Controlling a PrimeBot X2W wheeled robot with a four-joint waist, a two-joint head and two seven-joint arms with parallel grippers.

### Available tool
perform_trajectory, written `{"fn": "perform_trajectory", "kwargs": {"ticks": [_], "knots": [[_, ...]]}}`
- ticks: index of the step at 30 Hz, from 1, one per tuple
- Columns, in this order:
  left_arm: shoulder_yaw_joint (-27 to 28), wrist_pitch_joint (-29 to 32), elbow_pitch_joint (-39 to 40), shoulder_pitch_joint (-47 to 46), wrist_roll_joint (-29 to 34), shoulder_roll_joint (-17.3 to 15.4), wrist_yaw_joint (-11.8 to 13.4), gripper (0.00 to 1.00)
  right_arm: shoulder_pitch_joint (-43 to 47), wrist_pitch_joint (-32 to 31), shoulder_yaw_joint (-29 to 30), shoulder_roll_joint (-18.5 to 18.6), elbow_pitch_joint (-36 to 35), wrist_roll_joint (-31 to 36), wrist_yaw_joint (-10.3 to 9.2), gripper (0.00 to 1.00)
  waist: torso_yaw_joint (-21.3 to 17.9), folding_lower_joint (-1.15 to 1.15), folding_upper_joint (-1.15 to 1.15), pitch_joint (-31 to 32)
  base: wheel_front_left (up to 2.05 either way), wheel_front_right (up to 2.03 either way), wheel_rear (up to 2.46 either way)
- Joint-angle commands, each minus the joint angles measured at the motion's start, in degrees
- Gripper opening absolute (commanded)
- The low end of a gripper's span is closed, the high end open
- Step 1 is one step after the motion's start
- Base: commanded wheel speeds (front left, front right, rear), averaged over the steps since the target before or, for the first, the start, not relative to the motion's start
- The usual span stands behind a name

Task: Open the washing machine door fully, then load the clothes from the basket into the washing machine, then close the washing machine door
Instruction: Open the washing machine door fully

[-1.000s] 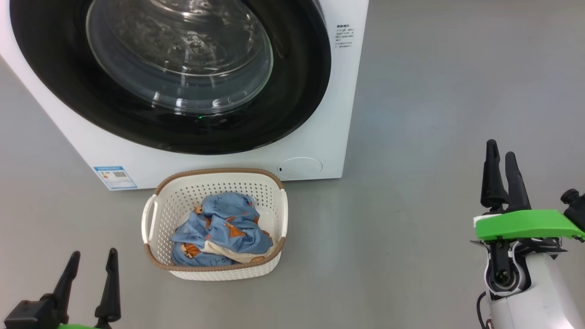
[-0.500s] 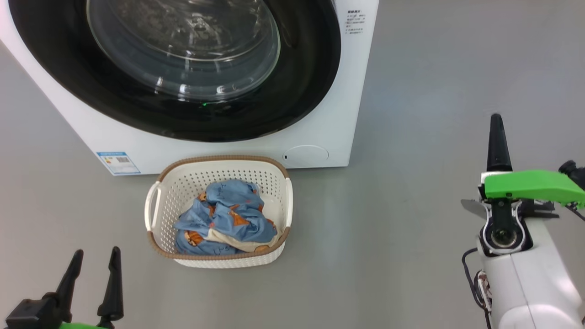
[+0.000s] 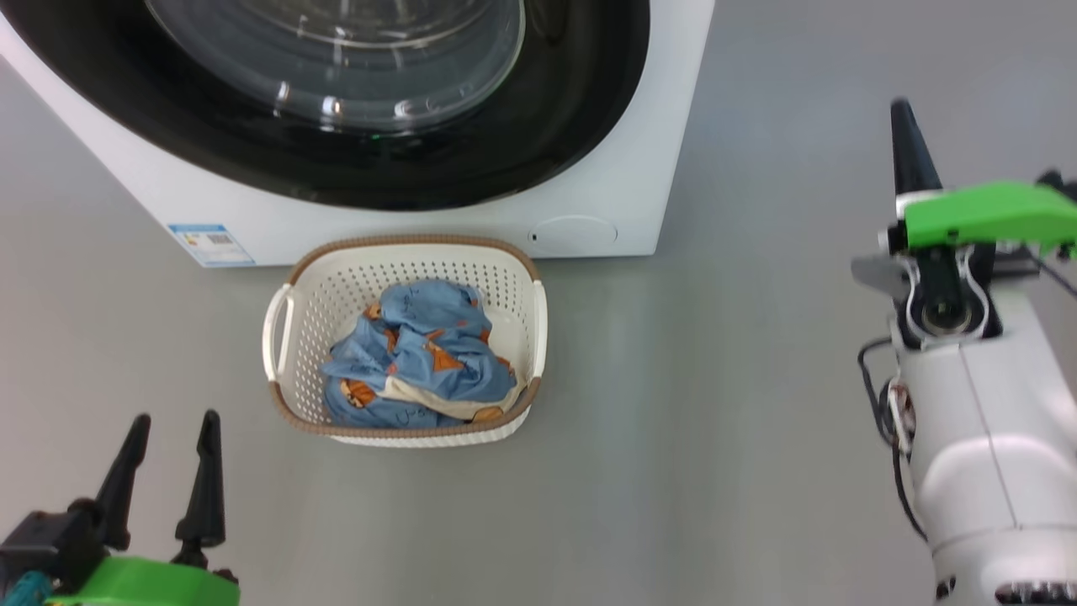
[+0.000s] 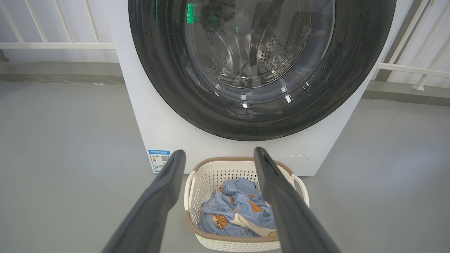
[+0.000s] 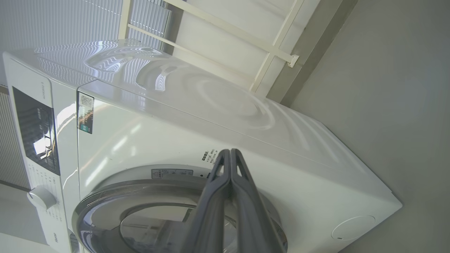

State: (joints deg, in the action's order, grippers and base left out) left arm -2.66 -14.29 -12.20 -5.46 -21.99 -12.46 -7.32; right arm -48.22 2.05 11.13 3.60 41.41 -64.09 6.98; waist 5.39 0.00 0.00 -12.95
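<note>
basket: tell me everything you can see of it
The basket is small and rectangular with rounded corners. It looks like cream plastic, with walls perforated in rows of holes, a brown woven-look rim and a white loop handle on each short side. It stands upright on the grey floor, just in front of the washing machine; whether the two touch I cannot tell. Crumpled light-blue clothes lie inside, against its front wall.

Cut off at the head view's top edge: most of the washing machine door (image 3: 336,151). Too small to read: print on the blue label (image 3: 210,244). Hidden behind the basket (image 3: 421,438) wall: lower folds of the clothes (image 3: 421,362), perhaps 2 pieces. Behind the right gripper (image 5: 230,151) fingers (image 5: 211,211), right wrist view: part of the door glass (image 5: 158,228).
</note>
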Motion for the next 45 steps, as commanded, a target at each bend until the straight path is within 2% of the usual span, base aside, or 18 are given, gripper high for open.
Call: {"fn": "perform_trajectory", "kwargs": {"ticks": [1,17,45], "knots": [[1.72,-0.71,1.59,-2.41,-0.63,-1.78,-0.16,1.00,-2.70,-0.78,-1.01,-0.72,-1.03,0.13,0.51,0.00,0.63,0.00,0.00,-1.42,0.00,0.00,0.00],[-0.56,-0.71,2.53,-6.43,-2.83,-2.62,-0.16,1.00,-20.53,-11.08,0.68,-0.72,8.83,0.34,0.51,0.00,2.53,0.00,0.00,-7.12,0.00,0.00,0.00],[-3.94,-0.71,2.17,-10.68,-6.04,-2.11,-0.17,1.00,-36.50,-7.57,-0.44,-0.72,21.88,8.22,0.51,0.00,7.61,0.00,0.00,-11.32,0.00,0.00,0.00]]}}
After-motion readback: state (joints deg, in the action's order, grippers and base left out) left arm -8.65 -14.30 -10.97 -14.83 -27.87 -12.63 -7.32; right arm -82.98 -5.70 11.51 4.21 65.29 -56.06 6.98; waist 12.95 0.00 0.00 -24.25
